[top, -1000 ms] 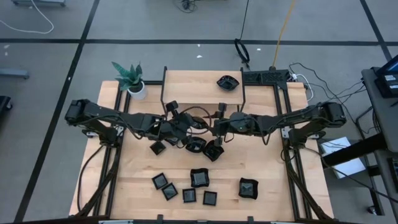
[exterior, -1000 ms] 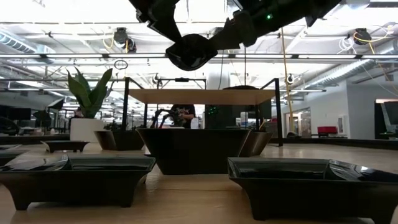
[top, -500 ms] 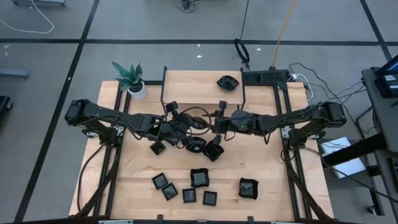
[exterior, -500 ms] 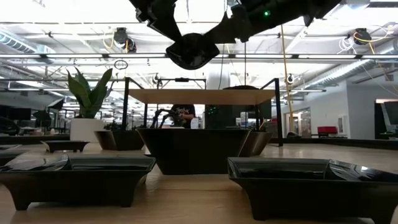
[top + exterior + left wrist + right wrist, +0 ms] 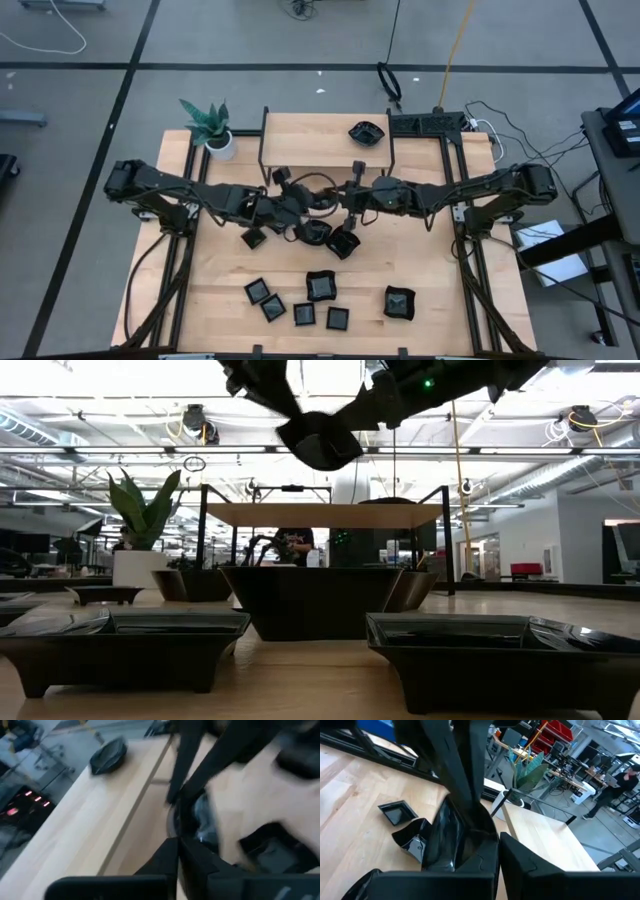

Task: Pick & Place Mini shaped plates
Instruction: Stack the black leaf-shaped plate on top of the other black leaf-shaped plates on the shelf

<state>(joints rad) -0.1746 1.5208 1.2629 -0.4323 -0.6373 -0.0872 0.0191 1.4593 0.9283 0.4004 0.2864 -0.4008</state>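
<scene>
Both arms stretched in from the counter sides and met near frame centre in the high view, forearms almost level, wrists bent down.

Left tool was just left of centre, right tool just right of it, the two close together over the light wooden counter.

A rounded glossy black mini plate hung in the air at top centre of the low view, well clear of the counter, with both tools on it. Left tool was closed on its rim. Right tool was clamped shut on the same plate, seen in the right wrist view pinched at its edge.

Remaining small black glossy plates: one square and some wavy-edged below the tools, a cluster of five in the lower middle, one wavy-edged at lower right, and one rounded on the raised wooden shelf at top centre.

Potted green plant sat at the counter's upper left corner.

A person stood far back in the room, at the right edge of the right wrist view.
</scene>
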